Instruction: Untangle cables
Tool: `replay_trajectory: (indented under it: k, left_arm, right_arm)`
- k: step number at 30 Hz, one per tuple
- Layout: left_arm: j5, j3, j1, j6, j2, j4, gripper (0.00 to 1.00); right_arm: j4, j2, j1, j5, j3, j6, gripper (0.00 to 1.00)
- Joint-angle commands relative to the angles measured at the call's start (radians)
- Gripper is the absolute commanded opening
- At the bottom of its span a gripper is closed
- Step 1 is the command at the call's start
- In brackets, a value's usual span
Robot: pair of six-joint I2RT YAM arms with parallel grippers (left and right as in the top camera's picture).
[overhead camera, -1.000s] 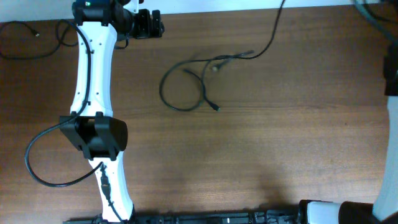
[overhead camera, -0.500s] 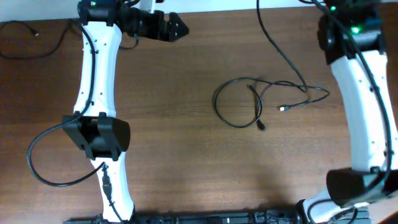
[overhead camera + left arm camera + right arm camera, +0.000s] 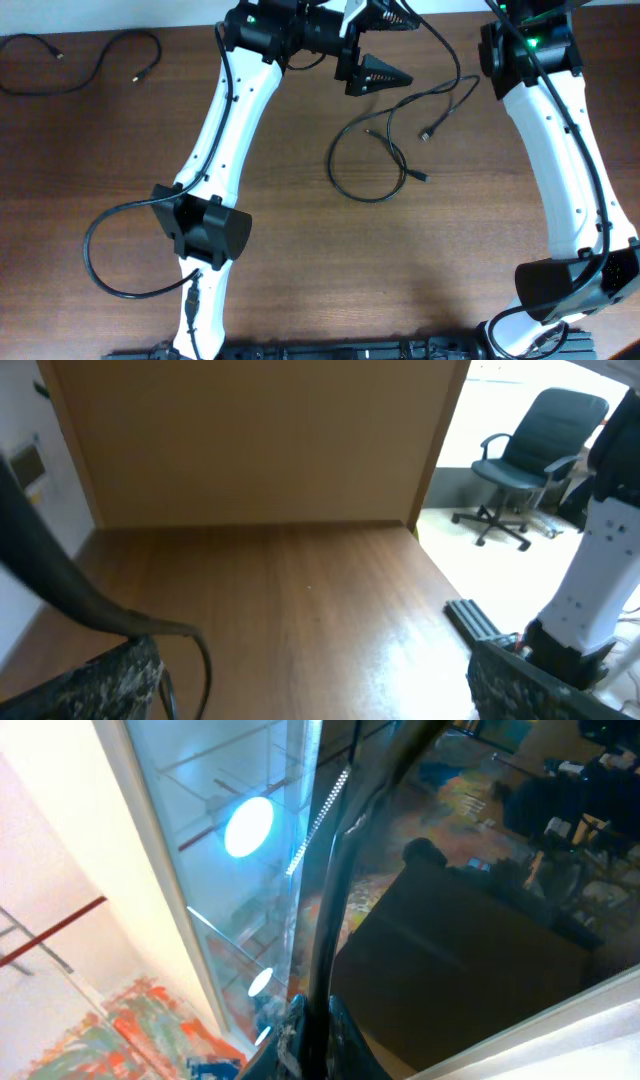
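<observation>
**tabletop_tom:** Quick check, where's your tangle sitting, and what are the jaws doing?

**wire_wrangler:** Working out from your side of the worktop [image 3: 300, 290]. First thing you hit is the left arm's own thick wire [image 3: 100, 262], looping out beside the elbow. Past that, roughly mid-worktop between your two arms, are the cables [image 3: 365, 165]. It's one round loop lying flat on the wood with strands crossing its far side. Two small plug ends [image 3: 424, 134] poke out to the right of it, and one strand runs on toward the far edge.

Your left gripper [image 3: 412, 48] hangs just beyond the loop with the jaws spread wide. In the wrist view the fingers [image 3: 100, 685] sit in opposite bottom corners with bare wood showing in the gap.

**tabletop_tom:** And the right one?

**wire_wrangler:** Your right gripper [image 3: 318, 1032] is up at the far edge, mostly cut off in the overhead view. Its wrist camera looks off at a window [image 3: 230, 830]. A dark cord [image 3: 335, 900] rises from where the jaws are, and they're shut.

Over in the far left corner there's a lone cable [image 3: 100, 55], well apart from the tangle.
</observation>
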Motion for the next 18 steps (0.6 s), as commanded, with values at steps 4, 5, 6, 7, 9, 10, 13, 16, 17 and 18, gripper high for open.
replay_trajectory:
  k: [4, 5, 6, 7, 9, 10, 13, 16, 17, 18]
  left_arm:
    - [-0.23, 0.002, 0.003, -0.416, 0.005, 0.253, 0.99]
    - [-0.233, 0.002, 0.003, -0.471, 0.005, 0.294, 0.99]
    - [-0.233, 0.002, 0.001, -0.498, 0.005, 0.316, 0.99]
    - [-0.233, 0.002, -0.002, -0.502, 0.005, 0.314, 0.99]
    - [-0.233, 0.002, -0.002, -0.501, 0.005, 0.314, 0.61]
    - [-0.234, 0.002, -0.001, -0.501, 0.005, 0.309, 0.44]
    - [-0.237, 0.002, 0.0, -0.501, 0.005, 0.304, 0.0]
    - [-0.236, 0.002, 0.029, -0.557, 0.005, 0.309, 0.0]
    - [-0.236, 0.002, 0.047, -0.632, 0.005, 0.332, 0.0]
    - [-0.236, 0.002, 0.064, -0.724, 0.005, 0.36, 0.0]
  right_arm:
    - [-0.045, -0.006, 0.01, -0.045, 0.016, 0.012, 0.04]
    - [-0.046, -0.006, 0.01, -0.045, 0.016, 0.012, 0.04]
    - [-0.045, -0.006, 0.01, -0.045, 0.016, 0.012, 0.04]
    - [-0.045, -0.006, 0.01, -0.045, 0.016, 0.012, 0.04]
    - [-0.045, -0.006, 0.009, -0.044, 0.016, 0.012, 0.04]
    - [-0.045, -0.006, 0.008, -0.035, 0.016, 0.011, 0.04]
    - [-0.055, -0.006, -0.045, -0.032, 0.016, 0.011, 0.04]
    - [-0.196, -0.006, -0.094, -0.068, 0.016, -0.008, 0.08]
    - [-0.301, -0.006, -0.126, -0.063, 0.016, -0.068, 0.13]
    - [-0.392, -0.006, -0.154, -0.041, 0.016, -0.124, 0.25]
